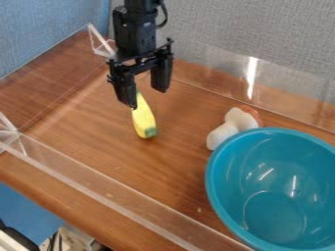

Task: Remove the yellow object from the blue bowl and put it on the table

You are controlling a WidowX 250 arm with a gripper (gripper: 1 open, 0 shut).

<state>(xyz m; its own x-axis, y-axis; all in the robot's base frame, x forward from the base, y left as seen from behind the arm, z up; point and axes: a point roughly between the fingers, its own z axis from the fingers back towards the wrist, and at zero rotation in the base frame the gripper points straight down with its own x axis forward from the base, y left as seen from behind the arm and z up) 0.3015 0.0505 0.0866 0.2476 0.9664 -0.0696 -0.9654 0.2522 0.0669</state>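
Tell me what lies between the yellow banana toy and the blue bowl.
In the camera view, wood table and the white lumpy object by the bowl's rim lie between the banana toy and blue bowl.

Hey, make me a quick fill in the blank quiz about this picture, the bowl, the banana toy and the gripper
1. The yellow object lies on the ____, not in the blue bowl.
2. The gripper above the yellow object has its jaws ____.
3. The inside of the blue bowl is ____.
4. The lumpy object beside the bowl's rim is ____ in colour.

Missing words: table; open; empty; white
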